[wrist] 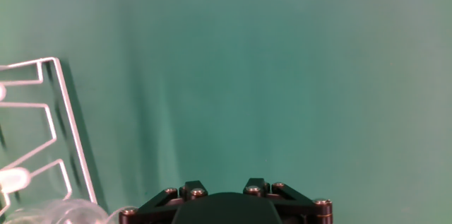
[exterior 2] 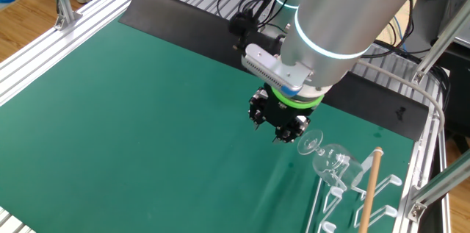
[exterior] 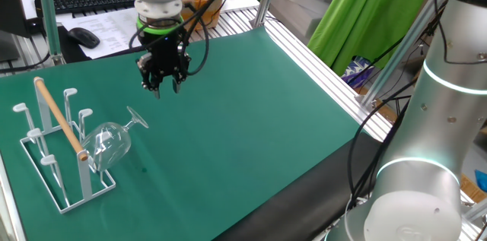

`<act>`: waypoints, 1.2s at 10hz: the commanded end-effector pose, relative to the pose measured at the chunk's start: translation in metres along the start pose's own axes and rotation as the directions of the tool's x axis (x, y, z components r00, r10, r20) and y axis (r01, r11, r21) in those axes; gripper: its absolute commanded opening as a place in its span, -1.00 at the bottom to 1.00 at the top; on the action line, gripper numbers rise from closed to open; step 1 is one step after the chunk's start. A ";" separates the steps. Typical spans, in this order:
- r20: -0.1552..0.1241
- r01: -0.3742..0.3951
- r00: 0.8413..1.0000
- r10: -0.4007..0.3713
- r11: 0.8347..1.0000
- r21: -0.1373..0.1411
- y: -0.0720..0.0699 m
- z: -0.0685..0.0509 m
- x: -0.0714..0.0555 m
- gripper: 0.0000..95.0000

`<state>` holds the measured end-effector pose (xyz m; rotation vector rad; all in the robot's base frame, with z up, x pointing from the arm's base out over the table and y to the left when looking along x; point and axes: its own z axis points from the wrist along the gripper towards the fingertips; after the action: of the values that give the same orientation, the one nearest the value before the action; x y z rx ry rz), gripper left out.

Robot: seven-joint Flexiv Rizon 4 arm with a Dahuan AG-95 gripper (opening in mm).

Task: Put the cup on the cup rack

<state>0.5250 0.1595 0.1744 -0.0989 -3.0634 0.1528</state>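
Your gripper hangs over the green mat, pointing straight down, and it carries nothing. In the one fixed view you can see the dark fingers with a gap between them, so the jaws stand partly spread; how wide you cannot tell exactly. In the hand view the black gripper body shows at the bottom edge, and the two fingers are in sight there, with a gap between them.

The cup is not in the gripper. It sits below and to one side of the gripper, lying tilted on the cup rack. Its bowl rests against the pegs at the rack's near end, just under the lower end of the wooden rod. Its stem and round foot stick out from the rack toward the gripper. The foot is the part nearest your fingers, yet it stands apart from them. The other fixed view confirms this: the foot lies just beside the gripper, with the bowl beyond it against the white wire pegs.

The rack stands flat on the mat, to the side of the gripper. In the hand view you see its wire base at the left edge, and a blurred glass edge at the lower left corner.
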 end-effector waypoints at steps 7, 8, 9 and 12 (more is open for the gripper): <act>-0.005 -0.003 1.000 0.003 1.000 -0.001 -0.002 0.020 0.003 -0.20; -0.007 -0.004 1.000 0.004 1.000 -0.001 -0.002 0.022 0.002 -0.20; -0.009 -0.005 1.000 0.005 1.000 0.001 -0.001 0.023 0.002 -0.20; -0.003 -0.026 1.000 0.026 1.000 0.001 -0.001 0.024 0.001 -0.20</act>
<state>0.5241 0.1576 0.1498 -0.1426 -3.0587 0.1553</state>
